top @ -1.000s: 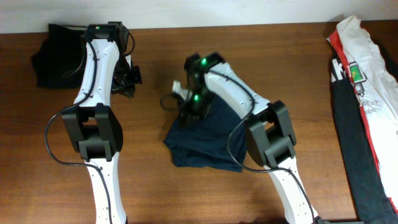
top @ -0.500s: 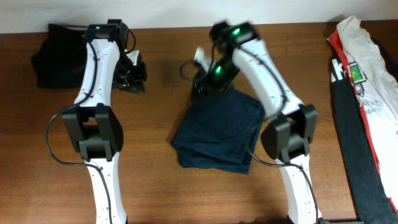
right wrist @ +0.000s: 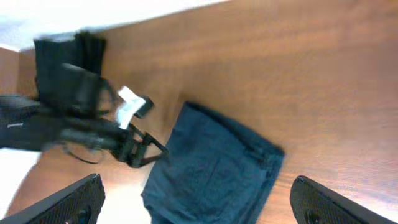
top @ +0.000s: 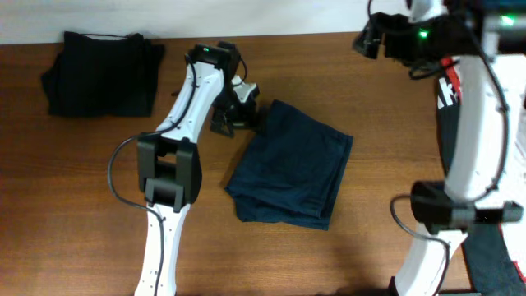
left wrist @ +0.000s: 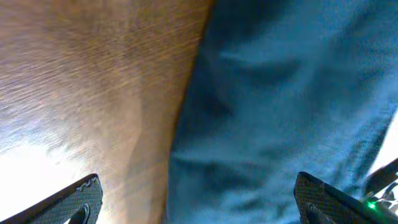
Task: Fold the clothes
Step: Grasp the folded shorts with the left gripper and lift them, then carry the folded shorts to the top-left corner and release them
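The left pincer (left wrist: 199,208) is released: in its wrist view the two fingertips stand wide apart with nothing between them, one over bare wood and the other over blue cloth, so it straddles the edge of the cloth. We cannot tell whether it touches the fabric. Seen from overhead, this pincer sits at the 11 o'clock corner of the navy garment (top: 292,173).

The navy garment lies about the middle of the worktop (top: 74,214), as a rough rectangle turned a little. Its near edge, at 6 o'clock, shows more than one layer, so we judge that it is already folded at least once and may need one more fold, or only smoothing. We expect it to be light, soft and limp. It will sag when lifted, and on this smooth wood it can slide instead of folding. We would take hold at a corner, or along the edge at 11 o'clock, and pinch all layers together, because one layer alone would open the fold.

Farther away, at 10 o'clock, a black folded garment (top: 103,72) rests well apart. At 3 o'clock a heap of clothes (top: 445,97) in white, red and black waits unfolded. The right pincer (top: 371,39) hovers at 1 o'clock, far from the navy cloth. Its wrist view shows it released too, holding nothing.
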{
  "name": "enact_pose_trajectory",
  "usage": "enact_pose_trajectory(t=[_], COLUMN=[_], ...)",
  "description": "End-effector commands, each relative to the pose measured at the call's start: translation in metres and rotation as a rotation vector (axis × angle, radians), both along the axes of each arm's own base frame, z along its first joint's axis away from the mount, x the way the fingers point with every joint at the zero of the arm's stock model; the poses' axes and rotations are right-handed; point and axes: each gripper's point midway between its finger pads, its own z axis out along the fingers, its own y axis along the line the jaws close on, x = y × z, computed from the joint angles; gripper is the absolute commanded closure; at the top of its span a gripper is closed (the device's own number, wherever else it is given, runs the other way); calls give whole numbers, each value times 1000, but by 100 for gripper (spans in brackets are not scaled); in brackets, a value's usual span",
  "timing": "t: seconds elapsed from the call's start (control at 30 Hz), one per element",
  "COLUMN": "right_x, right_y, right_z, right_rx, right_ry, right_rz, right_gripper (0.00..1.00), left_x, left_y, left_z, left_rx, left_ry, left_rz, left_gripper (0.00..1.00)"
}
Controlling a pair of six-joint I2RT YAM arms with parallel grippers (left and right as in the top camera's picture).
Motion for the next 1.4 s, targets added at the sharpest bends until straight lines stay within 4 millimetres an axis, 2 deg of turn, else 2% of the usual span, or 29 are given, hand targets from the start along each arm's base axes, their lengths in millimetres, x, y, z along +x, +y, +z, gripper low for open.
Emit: enact_pose_trajectory(t=[0.0,0.1,0.17,0.2,0.23,0.27,0.33,0.37,0.4,0.43,0.5,0.57,0.63,0.73,0.77,0.8,0.83,0.93,0.97,1.03,1.13,1.27,1.37], right_x=[-15,-16,-16,-16,-16,-15,-15,-15,-15,-15,-15,-15,-15,-15,-15,-15,-15,-15,-15,-15,-16,-16,-16], right_y=[-13,-13,-13,-13,-13,-15,-16,-16,-17,-17,-16,-16,-16,-16,-16,-15,-15,-15,-15,-15,-12,-11,-11], right_z=[24,25,25,25,25,24,24,24,24,24,24,24,24,24,24,24,24,24,24,24,25,25,25], right_rx=[-67,-67,-69,-69,-72,-85,-90,-89,-89,-90,-89,-89,-89,-88,-87,-84,-83,-83,-83,-82,-68,-64,-65], right_ry=[-67,-69,-69,-69,-70,-70,-70,-70,-70,-70,-70,-70,-70,-70,-70,-70,-70,-70,-70,-70,-70,-70,-70], right_rz=[-58,-58,-55,-55,-53,-61,-65,-65,-65,-65,-65,-65,-65,-64,-63,-62,-61,-61,-61,-61,-50,-47,-47], right_gripper=[1,1,1,1,1,1,1,1,1,1,1,1,1,1,1,1,1,1,1,1,1,1,1], left_x=[-8,-14,-19,-22,-22,-22,-21,-20,-18,-15,0,16,38,74,82,89,96,102,107,126,148,171,184], left_y=[-17,-30,-36,-39,-40,-40,-40,-40,-40,-34,1,28,61,128,145,163,193,221,230,252,277,301,313], left_z=[-13,-13,-19,-22,-23,-23,-24,-24,-25,-28,-38,-34,-26,-3,5,12,25,51,64,103,142,168,181], left_rx=[-160,-224,-223,-221,-220,-219,-219,-220,-219,-184,-22,0,-4,-13,-5,27,103,150,167,198,240,244,273], left_ry=[34,45,65,74,75,75,73,67,60,54,39,14,-19,-112,-144,-179,-233,-314,-358,-515,-688,-832,-914], left_rz=[-101,-133,-144,-151,-154,-150,-150,-151,-151,-134,-42,13,106,263,290,313,339,332,347,385,451,510,526], left_gripper=[2,6,30,56,71,79,85,96,99,99,99,99,99,99,99,99,99,99,99,99,99,99,99])
